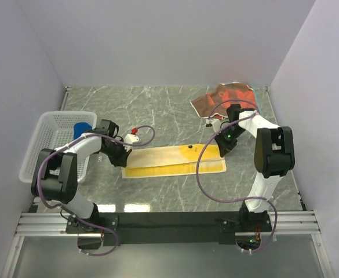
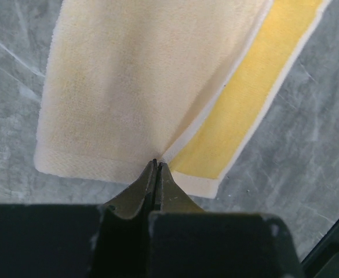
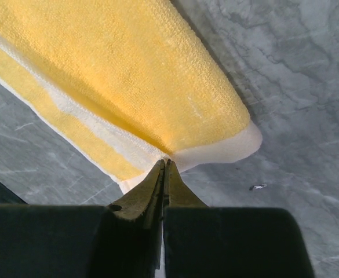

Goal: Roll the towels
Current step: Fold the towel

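Two pinches hold the yellow towel [image 1: 175, 162] mid-table: the left gripper [image 2: 156, 166] nips its left end, the right gripper [image 3: 165, 164] its right end, likely to fold it lengthwise. Far right lies the patterned towel [image 1: 224, 98]; the blue towel [image 1: 82, 128] sits in the basket [image 1: 39, 145], neither in the way.

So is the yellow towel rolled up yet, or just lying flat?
Flat, not rolled: the yellow towel lies folded lengthwise, one layer over the other, with the left gripper and right gripper pinching opposite ends.

Nubby matt terry cloth — yellow towel [image 2: 128, 87], glossy marble-look table [image 3: 285, 87], plastic mesh basket [image 1: 36, 150]
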You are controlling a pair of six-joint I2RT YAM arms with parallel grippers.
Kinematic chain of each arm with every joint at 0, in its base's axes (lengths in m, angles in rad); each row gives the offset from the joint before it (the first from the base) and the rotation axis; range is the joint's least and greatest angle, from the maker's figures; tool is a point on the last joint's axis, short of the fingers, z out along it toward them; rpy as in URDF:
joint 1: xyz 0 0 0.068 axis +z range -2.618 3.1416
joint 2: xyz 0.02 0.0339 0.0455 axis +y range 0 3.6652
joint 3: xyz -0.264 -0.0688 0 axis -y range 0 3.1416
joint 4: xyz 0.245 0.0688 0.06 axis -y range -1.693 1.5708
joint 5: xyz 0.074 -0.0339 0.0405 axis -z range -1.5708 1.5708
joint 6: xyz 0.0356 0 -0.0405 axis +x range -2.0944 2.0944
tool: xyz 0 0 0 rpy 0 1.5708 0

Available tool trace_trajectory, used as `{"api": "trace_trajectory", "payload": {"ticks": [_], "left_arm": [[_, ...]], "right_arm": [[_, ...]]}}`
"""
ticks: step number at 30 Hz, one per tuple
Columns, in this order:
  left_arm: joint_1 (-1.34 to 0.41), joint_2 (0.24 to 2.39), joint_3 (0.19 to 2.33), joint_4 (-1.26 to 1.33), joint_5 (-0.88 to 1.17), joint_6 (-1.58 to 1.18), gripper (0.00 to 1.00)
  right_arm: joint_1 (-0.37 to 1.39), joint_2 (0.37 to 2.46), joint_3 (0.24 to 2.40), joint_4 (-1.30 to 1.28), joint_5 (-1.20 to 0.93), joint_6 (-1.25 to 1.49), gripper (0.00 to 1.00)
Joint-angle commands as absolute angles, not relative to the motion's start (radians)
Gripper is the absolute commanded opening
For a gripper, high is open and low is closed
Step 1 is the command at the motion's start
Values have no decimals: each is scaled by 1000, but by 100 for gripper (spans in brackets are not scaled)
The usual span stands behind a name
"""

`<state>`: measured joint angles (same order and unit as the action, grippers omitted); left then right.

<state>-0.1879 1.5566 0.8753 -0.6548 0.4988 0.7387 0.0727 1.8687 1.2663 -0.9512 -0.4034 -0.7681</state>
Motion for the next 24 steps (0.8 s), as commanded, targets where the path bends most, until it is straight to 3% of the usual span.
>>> {"api": "trace_trajectory", "payload": {"ticks": [1,14,24], "left_arm": [[-189,1575,887,-606,485,704,1],[-189,1471,983,-776,529,733,1],[-187,1442,914,-813,508,796,0]], "right_arm": [[80,1827,1269,-926,-390,-775,0],[78,1749,1341,-1032,-400,-795,0],[80,1713,1175,-1011,-390,-825,0]]}}
